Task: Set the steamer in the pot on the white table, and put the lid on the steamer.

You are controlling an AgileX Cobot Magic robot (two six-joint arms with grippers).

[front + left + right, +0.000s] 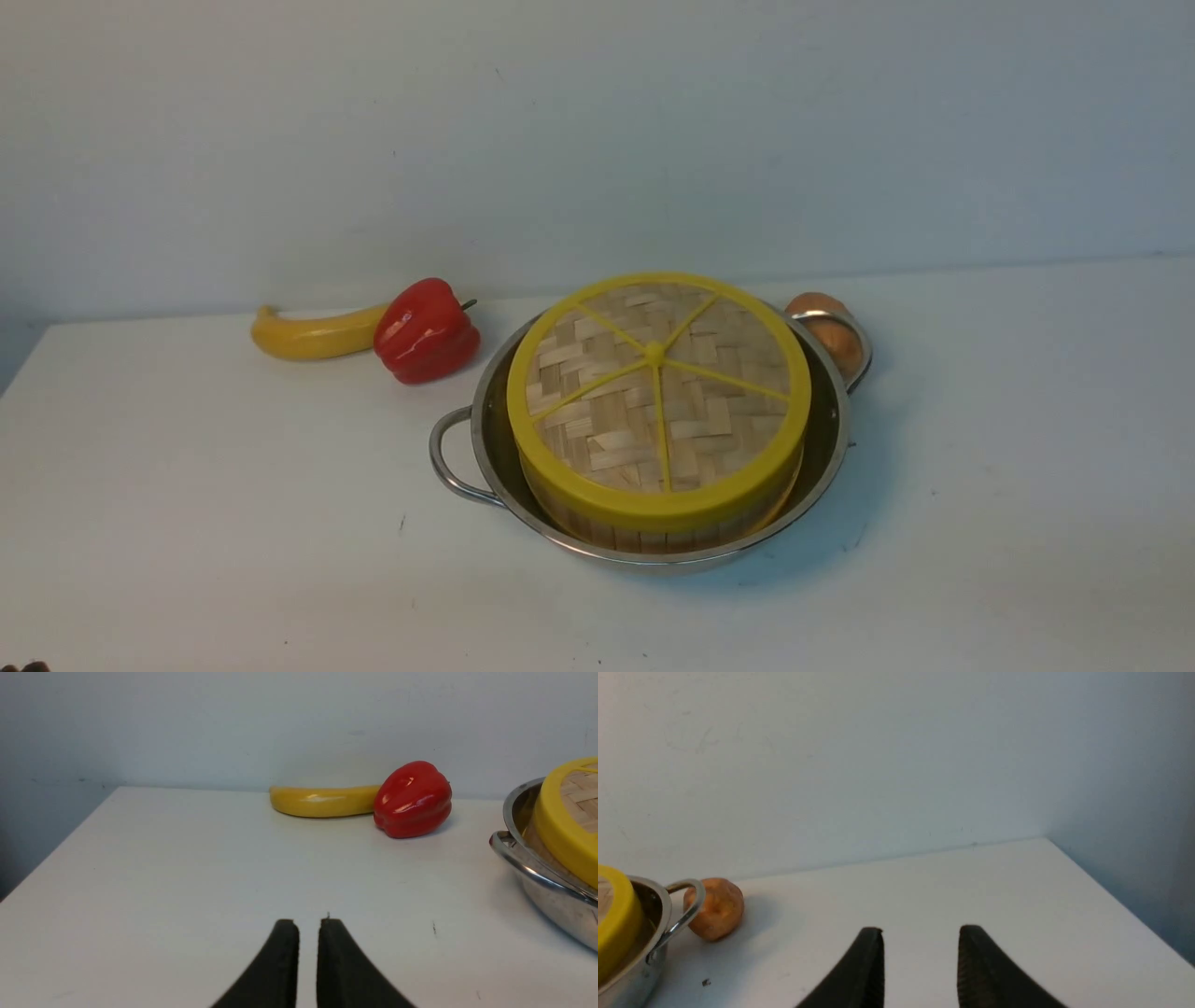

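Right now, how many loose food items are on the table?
3: banana and red pepper touching, left of the pot; an orange-brown one behind its right handle. More may be hidden.

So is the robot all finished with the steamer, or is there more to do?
It looks finished. The steamer sits in the pot on the white table, and the lid is on top. Both claws, left and right, hold nothing and are away from the pot. Nothing seems left.
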